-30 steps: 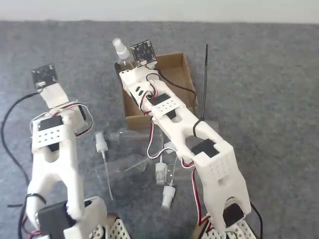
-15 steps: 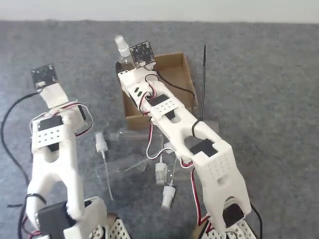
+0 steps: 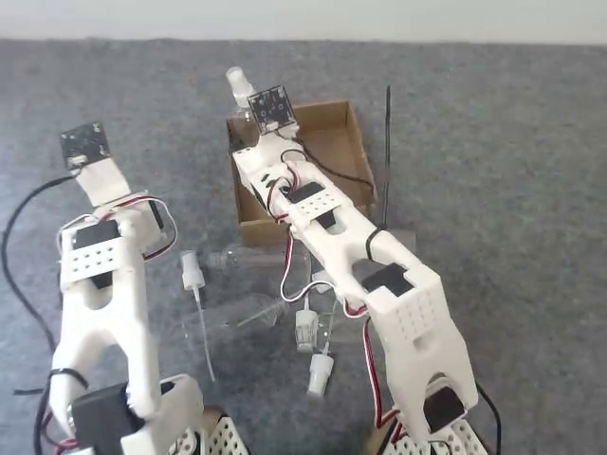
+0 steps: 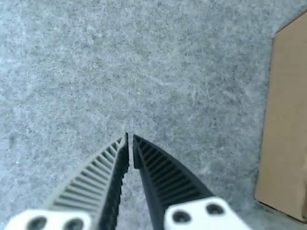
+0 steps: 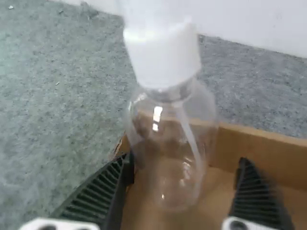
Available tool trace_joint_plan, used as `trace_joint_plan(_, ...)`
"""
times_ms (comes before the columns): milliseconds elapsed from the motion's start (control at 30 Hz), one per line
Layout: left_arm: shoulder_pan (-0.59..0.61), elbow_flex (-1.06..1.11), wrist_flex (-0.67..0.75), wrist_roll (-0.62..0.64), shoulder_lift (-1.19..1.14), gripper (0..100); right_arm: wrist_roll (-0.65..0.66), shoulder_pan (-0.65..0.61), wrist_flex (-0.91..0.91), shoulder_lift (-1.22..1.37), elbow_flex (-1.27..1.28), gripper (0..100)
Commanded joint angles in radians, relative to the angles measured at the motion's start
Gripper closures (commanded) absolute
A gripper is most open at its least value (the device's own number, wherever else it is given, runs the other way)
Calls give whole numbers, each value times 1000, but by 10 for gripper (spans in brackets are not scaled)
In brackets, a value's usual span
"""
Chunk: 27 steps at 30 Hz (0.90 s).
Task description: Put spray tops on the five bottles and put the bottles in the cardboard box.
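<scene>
My right gripper [image 5: 184,165] gaped around the spray-topped bottle [image 5: 168,143] at the cardboard box [image 5: 268,153] corner; my left gripper [image 4: 130,139] sat pinched closed.

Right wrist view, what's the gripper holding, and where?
Nothing looks clamped: the clear plastic bottle with white spray top stands loose inside the open right gripper.

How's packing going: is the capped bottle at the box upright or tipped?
Upright: the bottle stands in the cardboard box corner, spray top uppermost, right gripper open around it.
</scene>
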State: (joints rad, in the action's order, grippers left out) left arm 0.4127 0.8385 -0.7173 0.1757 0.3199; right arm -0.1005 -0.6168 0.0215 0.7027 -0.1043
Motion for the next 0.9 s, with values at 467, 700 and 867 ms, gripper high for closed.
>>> trace_joint_plan(467, 2, -1, 49, 6, 54, 989, -6, -2, 130, -332, 106, 690)
trace_joint_plan(700, 3, 2, 49, 6, 55, 989, 0, -18, 145, -447, 215, 690)
trace_joint_plan(867, 6, 2, 49, 6, 55, 989, 0, -21, 335, -544, 221, 690)
